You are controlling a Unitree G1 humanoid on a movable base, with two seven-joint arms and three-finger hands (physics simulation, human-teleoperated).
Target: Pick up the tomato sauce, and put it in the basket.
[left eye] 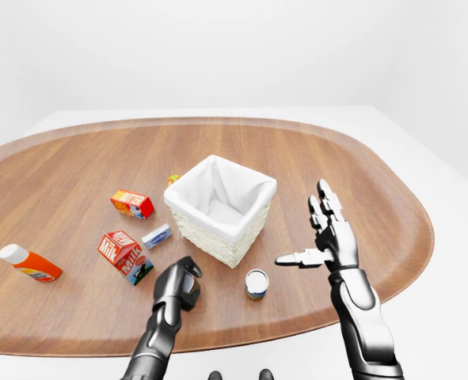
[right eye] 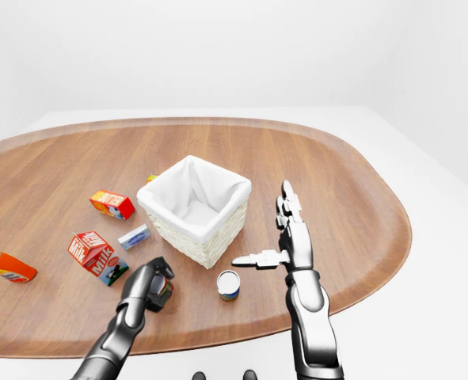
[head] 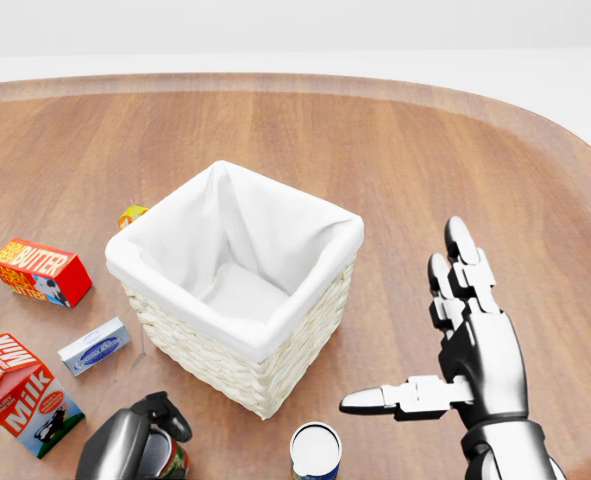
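The tomato sauce can (head: 173, 462), red-labelled, stands at the bottom left of the head view, just below the basket. My left hand (head: 158, 425) has its fingers curled over the can's top and side, hiding most of it. The wicker basket (head: 227, 366), lined in white cloth, sits mid-table and holds nothing. My right hand (head: 430, 335) hovers to the basket's right, open, fingers straight up and thumb pointing left, gripping nothing.
A blue-labelled can (head: 316, 451) stands between my hands. Left of the basket lie a butter box (head: 40, 272), a milk carton (head: 15, 392), a small blue-white box (head: 93, 346) and a yellow item (head: 131, 214). An orange bottle (left eye: 29, 264) lies far left. The table edge (left eye: 241, 336) runs just below the cans.
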